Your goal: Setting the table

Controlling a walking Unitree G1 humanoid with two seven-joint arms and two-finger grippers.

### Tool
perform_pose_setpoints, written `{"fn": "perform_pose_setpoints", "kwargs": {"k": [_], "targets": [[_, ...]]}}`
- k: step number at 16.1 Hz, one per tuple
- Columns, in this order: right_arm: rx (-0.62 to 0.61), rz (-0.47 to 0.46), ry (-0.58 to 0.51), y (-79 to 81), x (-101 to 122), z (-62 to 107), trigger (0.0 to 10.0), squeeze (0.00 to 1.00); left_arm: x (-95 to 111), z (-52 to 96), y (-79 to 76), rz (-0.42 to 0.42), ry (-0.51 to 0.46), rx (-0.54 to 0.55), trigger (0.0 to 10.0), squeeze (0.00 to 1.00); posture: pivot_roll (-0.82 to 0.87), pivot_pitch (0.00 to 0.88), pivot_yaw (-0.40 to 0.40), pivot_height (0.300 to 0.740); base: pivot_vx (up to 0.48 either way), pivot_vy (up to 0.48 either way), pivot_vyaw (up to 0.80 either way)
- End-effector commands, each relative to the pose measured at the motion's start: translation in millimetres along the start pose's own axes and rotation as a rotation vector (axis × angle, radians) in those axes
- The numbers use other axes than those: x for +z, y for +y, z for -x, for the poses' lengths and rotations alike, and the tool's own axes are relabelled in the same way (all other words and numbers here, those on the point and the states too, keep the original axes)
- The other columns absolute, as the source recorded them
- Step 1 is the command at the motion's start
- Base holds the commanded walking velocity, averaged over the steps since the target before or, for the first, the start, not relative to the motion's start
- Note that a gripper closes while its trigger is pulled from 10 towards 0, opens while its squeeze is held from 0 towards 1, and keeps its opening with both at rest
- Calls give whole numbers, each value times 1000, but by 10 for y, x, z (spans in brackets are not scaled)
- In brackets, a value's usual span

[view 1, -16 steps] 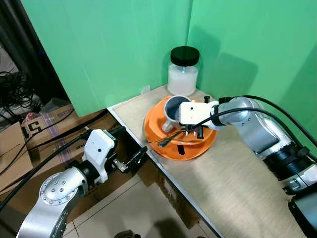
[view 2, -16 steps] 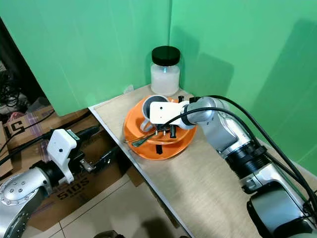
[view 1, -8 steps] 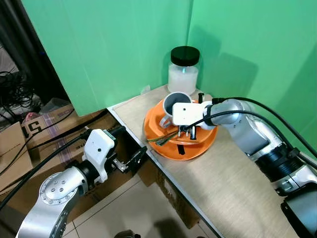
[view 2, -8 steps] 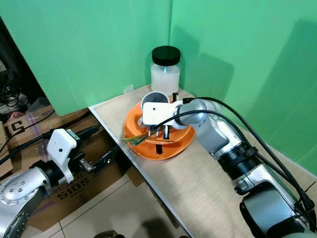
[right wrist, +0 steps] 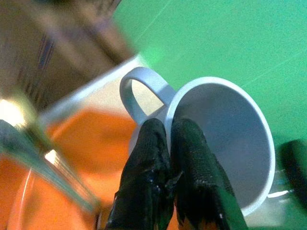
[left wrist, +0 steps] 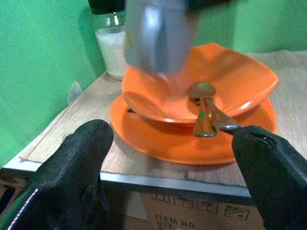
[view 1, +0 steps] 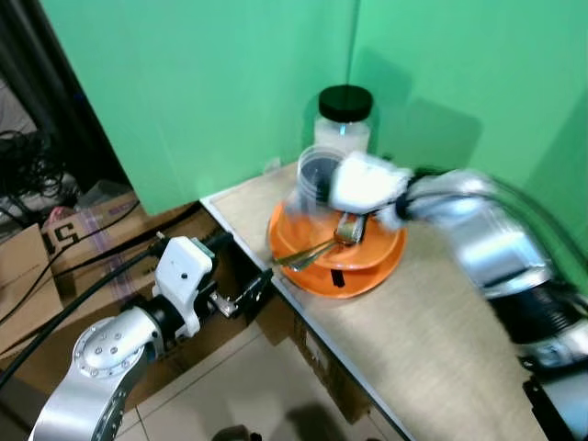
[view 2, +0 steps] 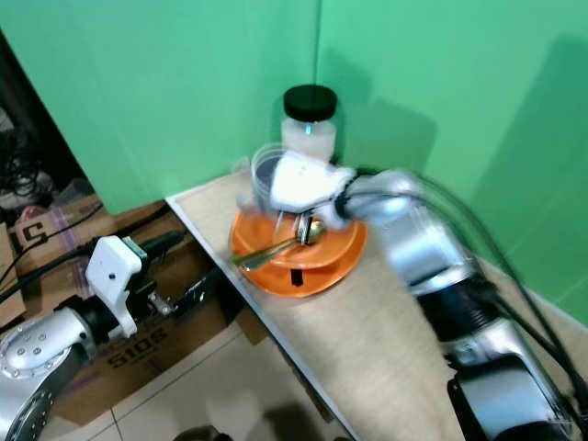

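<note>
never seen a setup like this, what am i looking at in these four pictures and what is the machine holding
This is a humanoid robot with two silver arms, each ending in two black fingers. Two pictures come from cameras on its head, looking down at a wooden table. The other two come from cameras on its wrists.

On the table sits an orange plate with an orange bowl on it, a spoon in the bowl, and behind them a jar with a black lid.

The right gripper pinches the rim of a white mug above the bowl; the blur shows it is moving. The left gripper hangs open beside the table.

Probably a test studio; green backdrop (view 1: 230, 83), cardboard boxes (view 1: 55, 239), cables (view 1: 23, 175)
</note>
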State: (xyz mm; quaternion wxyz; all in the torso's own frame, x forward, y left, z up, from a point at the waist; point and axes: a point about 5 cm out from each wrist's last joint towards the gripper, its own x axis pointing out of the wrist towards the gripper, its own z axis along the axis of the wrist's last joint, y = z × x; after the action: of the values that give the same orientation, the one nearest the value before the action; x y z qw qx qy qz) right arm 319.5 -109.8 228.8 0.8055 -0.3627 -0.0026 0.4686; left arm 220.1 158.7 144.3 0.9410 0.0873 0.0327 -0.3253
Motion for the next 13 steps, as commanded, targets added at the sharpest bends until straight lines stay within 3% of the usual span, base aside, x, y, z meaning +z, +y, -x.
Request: {"fn": "perform_pose_setpoints", "kwargs": {"k": [1,2,4,7,8,10,13], "targets": [[-41,-46,-71,-54,82,148,0,0,68,-4,-4,4,-30,8,10000,0,36,4,49,740,0,0,0],[-95,-110,-150,-8,145,336,0,0,107,-40,-43,20,-55,1,10000,0,27,4,51,740,0,0,0],[-147,-175,-201,52,161,457,0,0,144,-72,-60,24,-79,5,10000,0,18,0,51,740,0,0,0],[-352,-346,-275,138,136,634,0,0,199,-152,-70,9,-103,70,10000,0,7,0,49,740,0,0,0],[-509,-421,-238,251,54,718,10000,0,190,-211,-36,-3,-92,167,10000,0,-6,0,56,740,0,0,0],[-708,-565,-211,498,-76,798,10000,0,235,-256,-26,-21,-125,288,10000,0,-18,0,52,740,0,0,0],[-742,-637,-172,724,-153,651,10000,0,221,-264,-57,0,-127,353,10000,0,-16,5,45,740,0,0,-733]]}}
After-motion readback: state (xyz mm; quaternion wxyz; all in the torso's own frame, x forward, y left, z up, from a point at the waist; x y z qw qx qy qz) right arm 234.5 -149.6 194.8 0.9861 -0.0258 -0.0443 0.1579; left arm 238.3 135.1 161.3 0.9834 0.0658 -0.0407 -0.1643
